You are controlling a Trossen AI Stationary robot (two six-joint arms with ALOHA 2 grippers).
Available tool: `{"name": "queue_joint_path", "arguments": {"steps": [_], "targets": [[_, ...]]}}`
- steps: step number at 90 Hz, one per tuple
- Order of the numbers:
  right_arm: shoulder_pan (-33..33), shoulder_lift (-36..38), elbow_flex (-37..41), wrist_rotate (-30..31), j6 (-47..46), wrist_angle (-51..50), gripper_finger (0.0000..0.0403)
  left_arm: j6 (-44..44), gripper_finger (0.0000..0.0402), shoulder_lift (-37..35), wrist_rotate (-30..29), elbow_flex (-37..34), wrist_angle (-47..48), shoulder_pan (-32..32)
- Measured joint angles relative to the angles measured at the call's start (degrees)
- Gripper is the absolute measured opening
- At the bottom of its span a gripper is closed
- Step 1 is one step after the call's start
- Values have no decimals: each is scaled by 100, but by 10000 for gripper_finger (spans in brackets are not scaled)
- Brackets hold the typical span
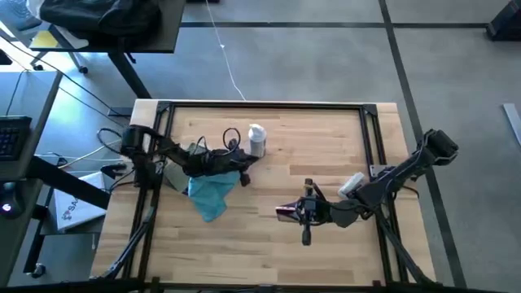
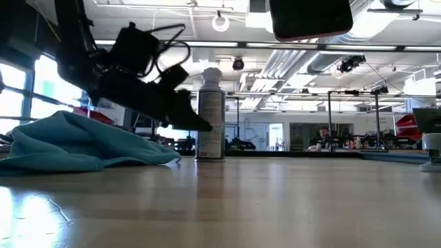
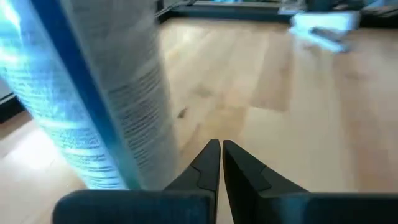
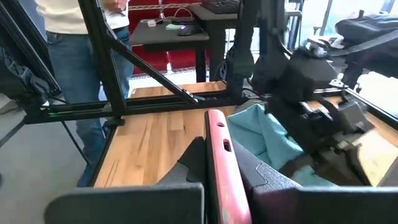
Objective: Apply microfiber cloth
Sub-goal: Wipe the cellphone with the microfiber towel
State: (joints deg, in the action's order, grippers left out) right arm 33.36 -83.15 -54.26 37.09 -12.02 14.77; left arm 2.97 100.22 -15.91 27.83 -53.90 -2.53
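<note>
The right tool (image 1: 293, 213) hovers well above the counter (image 1: 326, 155) near its front middle, pinching a slim red-pink object (image 4: 219, 163) upright between its fingers; what that object is cannot be made out, but it is presented toward the cloth side, as if held ready to be wiped. The left tool (image 1: 244, 176) reaches in from the counter's left side, fingers pressed together with nothing between them (its wrist view shows the tips meeting), just beside a white spray can (image 1: 256, 140) standing upright towards the back. The microfiber cloth (image 1: 210, 194) lies crumpled on the counter directly under the left arm, loose and ungripped, with a flat olive pouch (image 1: 172, 176) partly tucked at its edge. In my judgement the wiping has not begun: the left tool must first open and take up the cloth.
</note>
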Motion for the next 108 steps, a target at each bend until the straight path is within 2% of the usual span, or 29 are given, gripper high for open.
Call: {"name": "queue_joint_path", "arguments": {"steps": [15, 29, 40, 52, 64, 80, 108], "targets": [[-36, -68, -1, 1, -86, 42, 0, 189, 0, -1043, 5, -326, 538, 774], [-157, -361, -2, -9, -116, 302, 0, 507, 0, -1824, -319, -633, 747, 1757], [-307, -703, -2, -289, -102, 771, 0, 812, 0, -2175, -738, -776, 742, 2466], [-513, -1086, -1, -735, -110, 1266, 0, 1080, 1, -2292, -772, -800, 426, 2959], [-662, -1352, -2, -1037, -196, 1645, 0, 1350, 7, -2231, -786, -795, -1, 3200], [-715, -1397, -2, -1014, -105, 1714, 0, 1398, 30, -2234, -1146, -795, -45, 3385], [-752, -1394, -2, -950, 49, 1807, 0, 1108, 103, -2128, -1132, -775, -772, 3469]]}}
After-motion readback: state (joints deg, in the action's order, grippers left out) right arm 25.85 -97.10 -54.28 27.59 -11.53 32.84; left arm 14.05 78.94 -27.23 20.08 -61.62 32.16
